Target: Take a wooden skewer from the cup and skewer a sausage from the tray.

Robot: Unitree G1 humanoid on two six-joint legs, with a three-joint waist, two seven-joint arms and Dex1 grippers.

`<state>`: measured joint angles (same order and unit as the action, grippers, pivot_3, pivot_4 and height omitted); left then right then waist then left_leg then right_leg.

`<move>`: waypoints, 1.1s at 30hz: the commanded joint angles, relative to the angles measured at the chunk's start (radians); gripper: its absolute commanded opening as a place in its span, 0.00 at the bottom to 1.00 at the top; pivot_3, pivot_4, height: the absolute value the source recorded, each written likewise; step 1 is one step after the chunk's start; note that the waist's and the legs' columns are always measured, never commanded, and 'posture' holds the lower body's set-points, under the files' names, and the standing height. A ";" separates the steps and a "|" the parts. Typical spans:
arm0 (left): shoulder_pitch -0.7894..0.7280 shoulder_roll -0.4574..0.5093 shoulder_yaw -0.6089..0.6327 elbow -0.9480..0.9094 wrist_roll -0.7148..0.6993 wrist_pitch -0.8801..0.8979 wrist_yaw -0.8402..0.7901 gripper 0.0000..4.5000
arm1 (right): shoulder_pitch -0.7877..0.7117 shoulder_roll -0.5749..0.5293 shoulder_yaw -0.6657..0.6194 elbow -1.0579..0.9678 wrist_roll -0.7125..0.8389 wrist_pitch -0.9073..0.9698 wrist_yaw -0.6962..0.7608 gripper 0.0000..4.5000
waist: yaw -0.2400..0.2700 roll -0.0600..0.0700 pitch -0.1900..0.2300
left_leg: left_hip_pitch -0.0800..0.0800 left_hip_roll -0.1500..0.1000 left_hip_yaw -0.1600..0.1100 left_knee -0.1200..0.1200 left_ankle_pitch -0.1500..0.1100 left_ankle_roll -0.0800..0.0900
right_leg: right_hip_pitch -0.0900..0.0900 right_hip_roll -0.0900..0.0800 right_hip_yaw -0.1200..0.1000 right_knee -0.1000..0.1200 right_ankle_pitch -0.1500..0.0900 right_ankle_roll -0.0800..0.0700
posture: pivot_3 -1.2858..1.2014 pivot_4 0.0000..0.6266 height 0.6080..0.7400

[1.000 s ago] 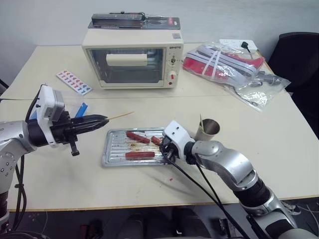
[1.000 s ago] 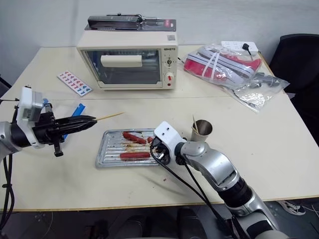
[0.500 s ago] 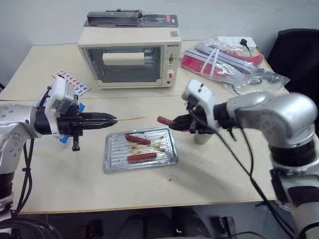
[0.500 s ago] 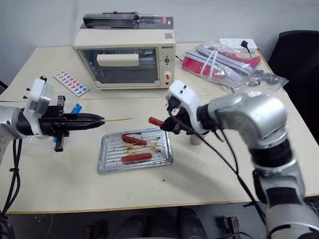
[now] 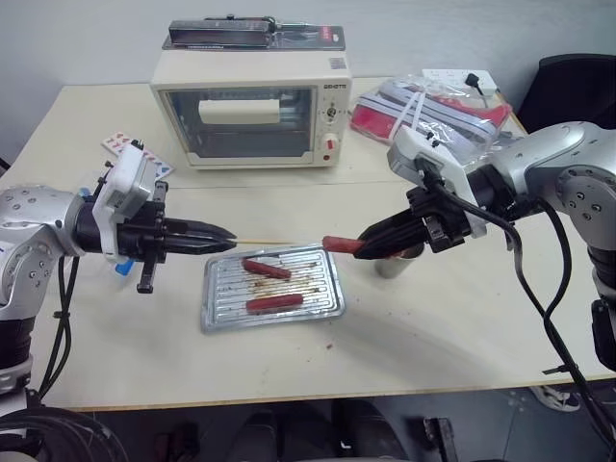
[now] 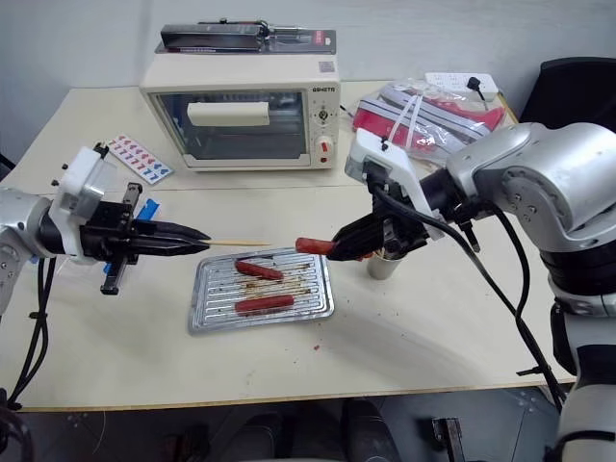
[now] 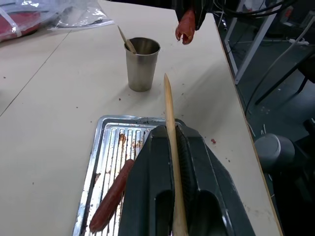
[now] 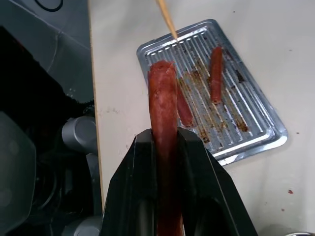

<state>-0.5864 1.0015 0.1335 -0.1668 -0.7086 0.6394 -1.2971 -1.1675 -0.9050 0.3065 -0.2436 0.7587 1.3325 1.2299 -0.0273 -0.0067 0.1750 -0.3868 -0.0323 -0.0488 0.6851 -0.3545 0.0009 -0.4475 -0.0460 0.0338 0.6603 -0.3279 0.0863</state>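
My left gripper (image 5: 225,234) is shut on a thin wooden skewer (image 5: 262,242), which sticks out level to the right over the tray (image 5: 217,310). Opposite it, my right gripper (image 5: 372,249) is shut on one red-brown sausage (image 5: 342,243), held in the air with its free end toward the skewer's tip, a short gap between them. Two more sausages (image 5: 267,269) lie on the ridged, grease-stained tray. The metal cup (image 7: 142,64) stands to the right of the tray with another skewer (image 7: 127,40) in it. The right wrist view looks along the held sausage (image 8: 163,113) down on the tray (image 8: 256,132).
A cream toaster oven (image 5: 252,106) stands at the back of the table. A clear plastic bag with red items (image 5: 433,115) lies at the back right. A card with coloured shapes (image 5: 130,154) is at the back left. A black chair (image 5: 577,87) stands past the right edge.
My right gripper has lifted a sausage off the tray, risen and turned to point left at the skewer. My left gripper has swung the skewer a little to the right.
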 commanded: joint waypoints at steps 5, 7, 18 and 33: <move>-0.038 -0.024 -0.019 -0.057 -0.021 0.017 -0.006 0.00 | -0.009 -0.007 -0.039 -0.027 0.026 0.009 0.004 0.07 | -0.001 0.000 0.000 | 0.000 0.000 0.000 0.000 0.000 0.000 | 0.000 0.000 0.000 0.000 0.000 0.000 | 0.52 0.24 1.00; -0.041 -0.028 -0.021 -0.064 -0.023 0.020 -0.004 0.00 | -0.006 -0.006 -0.040 -0.031 0.028 0.009 -0.001 0.07 | 0.000 0.000 0.000 | 0.000 0.000 0.000 0.000 0.000 0.000 | 0.000 0.000 0.000 0.001 0.000 0.000 | 0.52 0.24 1.00; -0.078 -0.068 -0.044 -0.083 -0.021 0.032 -0.001 0.00 | -0.013 0.004 -0.027 -0.026 0.032 0.007 -0.002 0.07 | 0.000 0.000 0.000 | 0.000 0.000 0.000 0.002 0.000 0.000 | 0.000 0.000 0.000 0.001 0.000 0.000 | 0.52 0.24 1.00; -0.131 -0.158 -0.114 -0.082 0.010 0.011 0.023 0.00 | -0.023 0.052 -0.037 -0.036 0.053 0.044 -0.040 0.07 | 0.001 0.000 0.000 | -0.001 0.000 0.000 0.006 0.000 0.000 | 0.000 0.000 0.000 0.003 0.000 0.000 | 0.52 0.24 1.00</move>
<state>-0.6884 0.8542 0.0186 -0.2228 -0.6977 0.6727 -1.2785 -1.1669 -0.8573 0.3045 -0.2524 0.7956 1.3752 1.1964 -0.0268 -0.0067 0.1750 -0.3879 -0.0324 -0.0490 0.6912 -0.3546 0.0010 -0.4476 -0.0459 0.0335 0.6634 -0.3278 0.0864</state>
